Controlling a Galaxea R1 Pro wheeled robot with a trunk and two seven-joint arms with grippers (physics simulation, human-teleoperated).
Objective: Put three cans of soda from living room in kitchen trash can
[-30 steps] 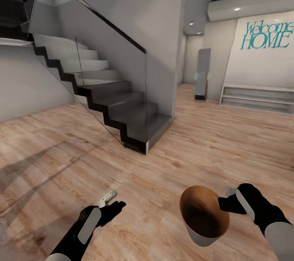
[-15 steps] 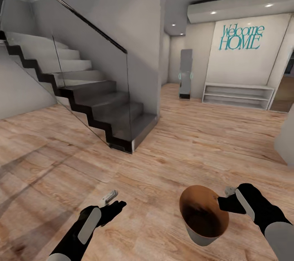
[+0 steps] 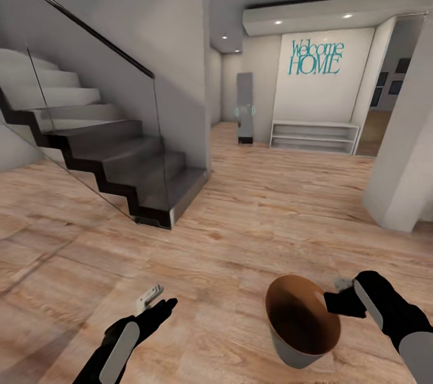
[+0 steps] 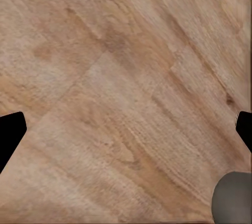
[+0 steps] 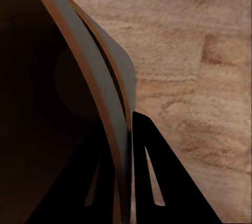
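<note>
The bin [image 3: 300, 327] hangs tilted above the wood floor [image 3: 252, 222], its near-right rim pinched by the right gripper [image 3: 334, 301]. The left gripper [image 3: 157, 306], fingers spread, reaches forward, holding nothing.

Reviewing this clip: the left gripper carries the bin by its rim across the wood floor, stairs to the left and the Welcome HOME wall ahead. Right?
Not quite: the right gripper carries the bin, not the left. The head view shows it clamped on the rim, and the right wrist view shows the wall between its fingers. The left gripper is open with nothing in it. The floor, stairs and Welcome HOME wall are as you say.
</note>
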